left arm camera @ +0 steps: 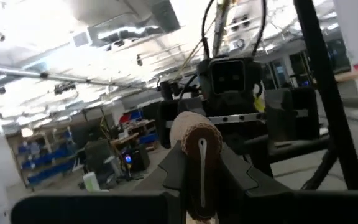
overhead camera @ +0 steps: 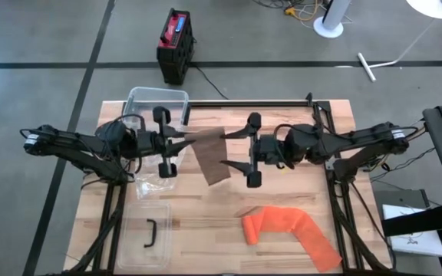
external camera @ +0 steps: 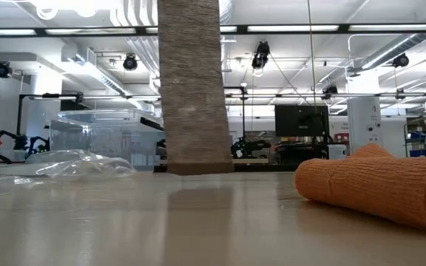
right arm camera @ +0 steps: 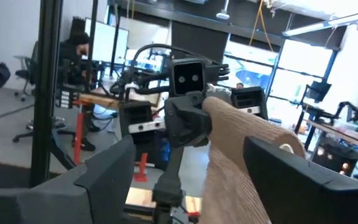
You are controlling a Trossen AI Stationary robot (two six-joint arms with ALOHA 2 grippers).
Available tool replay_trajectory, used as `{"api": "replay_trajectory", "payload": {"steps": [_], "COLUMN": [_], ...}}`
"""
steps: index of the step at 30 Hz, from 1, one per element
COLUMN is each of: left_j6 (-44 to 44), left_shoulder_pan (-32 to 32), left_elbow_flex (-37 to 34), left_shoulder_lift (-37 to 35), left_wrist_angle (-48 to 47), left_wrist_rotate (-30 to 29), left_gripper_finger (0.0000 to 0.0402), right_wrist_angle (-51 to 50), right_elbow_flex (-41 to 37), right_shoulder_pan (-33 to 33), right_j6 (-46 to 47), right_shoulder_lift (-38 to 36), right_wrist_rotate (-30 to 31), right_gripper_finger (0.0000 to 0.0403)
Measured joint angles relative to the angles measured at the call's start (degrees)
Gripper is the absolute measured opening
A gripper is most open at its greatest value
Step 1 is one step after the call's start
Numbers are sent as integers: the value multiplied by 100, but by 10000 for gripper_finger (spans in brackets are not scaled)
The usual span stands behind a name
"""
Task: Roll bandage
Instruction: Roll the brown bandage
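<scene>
Brown woven bandage strip, hanging mid-table toward the far edge from the clamped left gripper, could slip or bunch if the wide-open, empty right gripper closes off-centre.

No readable text, label, brand, number or sign anywhere: none on the brown bandage, orange bandage, red-and-black case, plastic bin or background monitor.
</scene>
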Motion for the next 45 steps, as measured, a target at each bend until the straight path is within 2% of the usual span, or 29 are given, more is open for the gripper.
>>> {"api": "replay_trajectory", "payload": {"steps": [3,7,10,19,25,35,45], "left_j6": [160,272,327,450,557,813,878], "left_shoulder_pan": [-10,-14,-14,-23,-27,-25,-49], "left_elbow_flex": [2,2,2,-46,-57,-55,-55], "left_shoulder_lift": [-1,15,-1,-133,-161,-150,-150], "left_wrist_angle": [-160,-236,-216,-416,-464,-519,-465], "left_wrist_rotate": [80,146,243,373,423,663,691], "left_gripper_finger": [37,37,37,37,37,37,38], "right_wrist_angle": [146,153,228,150,71,-3,31], "right_elbow_flex": [-36,-62,-62,-56,-20,-31,-31], "right_shoulder_pan": [85,244,260,377,356,155,157], "right_j6": [-280,-758,-912,-1157,-1411,-1298,-1325], "right_shoulder_lift": [155,194,173,-9,-203,62,103], "right_wrist_rotate": [-4,430,529,593,954,379,414], "right_gripper_finger": [276,260,254,265,268,250,222]}}
